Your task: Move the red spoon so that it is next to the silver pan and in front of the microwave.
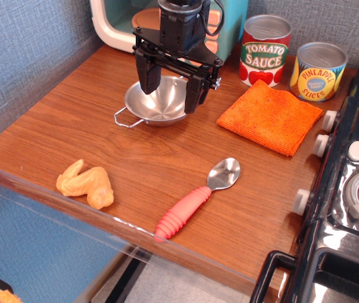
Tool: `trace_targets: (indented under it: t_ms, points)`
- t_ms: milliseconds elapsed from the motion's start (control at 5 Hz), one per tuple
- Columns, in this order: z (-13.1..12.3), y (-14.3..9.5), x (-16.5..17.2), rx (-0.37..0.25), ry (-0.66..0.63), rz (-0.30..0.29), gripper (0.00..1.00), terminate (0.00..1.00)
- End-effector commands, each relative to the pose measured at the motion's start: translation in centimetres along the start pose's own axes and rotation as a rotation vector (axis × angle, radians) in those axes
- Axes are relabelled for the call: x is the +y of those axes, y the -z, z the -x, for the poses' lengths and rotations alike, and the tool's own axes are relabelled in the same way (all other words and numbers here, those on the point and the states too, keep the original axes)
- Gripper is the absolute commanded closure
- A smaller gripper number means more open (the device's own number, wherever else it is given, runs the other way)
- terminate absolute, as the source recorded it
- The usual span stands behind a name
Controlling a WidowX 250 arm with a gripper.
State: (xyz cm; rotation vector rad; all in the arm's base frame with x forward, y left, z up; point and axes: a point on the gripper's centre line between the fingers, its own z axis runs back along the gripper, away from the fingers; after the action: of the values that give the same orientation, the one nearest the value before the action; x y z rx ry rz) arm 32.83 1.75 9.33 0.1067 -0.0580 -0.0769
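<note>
Hovering open-jawed over the silver pan [158, 101], I am judging the reach comes next, toward the untouched red spoon [195, 199] near the counter [59, 120] edge.

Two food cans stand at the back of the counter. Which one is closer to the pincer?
The tomato sauce can, red-labelled, is the one nearer the pincer. The yellow-and-blue pineapple slices can stands farther right, beside the stove.
</note>
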Motion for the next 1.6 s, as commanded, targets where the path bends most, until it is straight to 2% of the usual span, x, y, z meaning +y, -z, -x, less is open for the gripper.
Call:
trace_targets:
  t_ms: [0, 400, 600, 1000, 1400]
  points:
    - [0.0, 0.0, 0.0, 0.000, 0.000, 0.000, 0.00, 0.00]
    - [4.5, 0.7, -3.4, 0.013, 0.141, 0.010, 0.00, 0.00]
    - [7.1, 1.9, -4.9, 0.002, 0.207, 0.013, 0.00, 0.00]
    - [8.3, 4.6, -6.8, 0.036, 0.251, 0.008, 0.00, 0.00]
    - [8.3, 5.7, -7.2, 0.020, 0.197, -0.034, 0.00, 0.00]
